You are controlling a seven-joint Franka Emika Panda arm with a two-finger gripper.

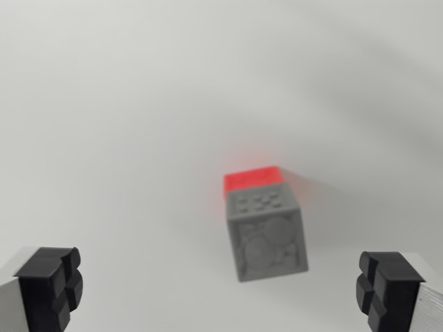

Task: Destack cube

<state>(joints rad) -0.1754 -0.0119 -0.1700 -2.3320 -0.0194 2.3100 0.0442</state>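
The gripper [221,294] is hovering above a pale surface [104,104] with its jaws spread wide and holding nothing; its two black pads [50,287] are sitting at the wrist view's lower corners, well apart from the stack. The grey cube [268,235] is standing near the middle of the view, slightly to its right, and appears to be resting on a red cube [252,178], though blur is hiding their contact. The wide opening is probably leaving room to straddle the grey cube before closing on it.
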